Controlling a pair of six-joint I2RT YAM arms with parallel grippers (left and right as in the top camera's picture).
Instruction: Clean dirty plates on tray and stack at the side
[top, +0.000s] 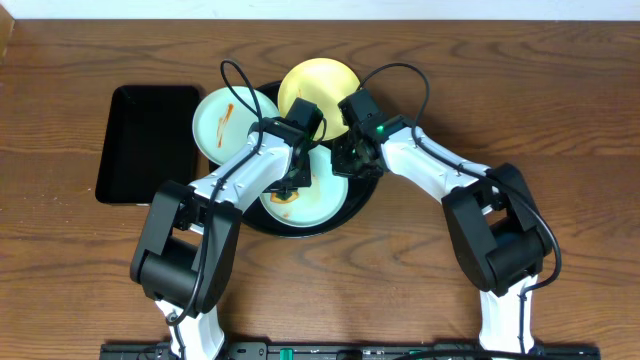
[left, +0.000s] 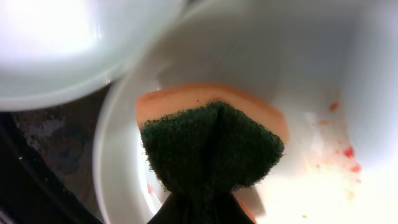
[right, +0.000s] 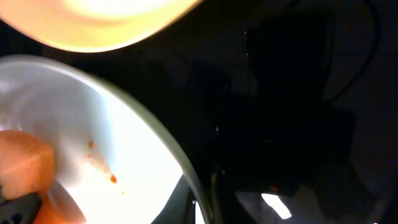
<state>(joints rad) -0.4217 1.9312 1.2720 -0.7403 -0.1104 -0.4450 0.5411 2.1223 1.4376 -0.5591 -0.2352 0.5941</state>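
While the left gripper (top: 293, 178) is clenched on the sponge (left: 211, 149), green scourer side up toward the wrist cam and orange foam toward the near plate (top: 318, 210), the job looks to be mid-scrub on plate no. 1. That plate sits inside the round tray (top: 360, 198), front half, w/ orange-red specks on its floor in both wrist views. The yellow plate (top: 310, 85) overlaps the tray's back rim and looks clean from above. The other blue-green plate (top: 228, 120) overhangs the tray's left edge toward the rectangular tray (top: 148, 143), w/ a red streak across it. Nothing is stacked at the side yet.

The right gripper (top: 350, 158) is closed, at the near plate's right rim. Can't tell if it nips the rim or just sits beside it, b/c its wrist view is mostly dark.

Risks, as I judge them:
- Plate skates or spins on the glossy tray if the rim isn't really held; a hard wipe would do it.
- A shoved plate knocks its neighbours, esp. the streaked one, already part off the tray, so it could tip.
- Sponge is pinched at one end only, so it may fold or pull out under pressure.
- Both wrists are crowded over one plate; a wide stroke risks arm-to-arm contact.
- Sauce gets smeared around, not lifted.
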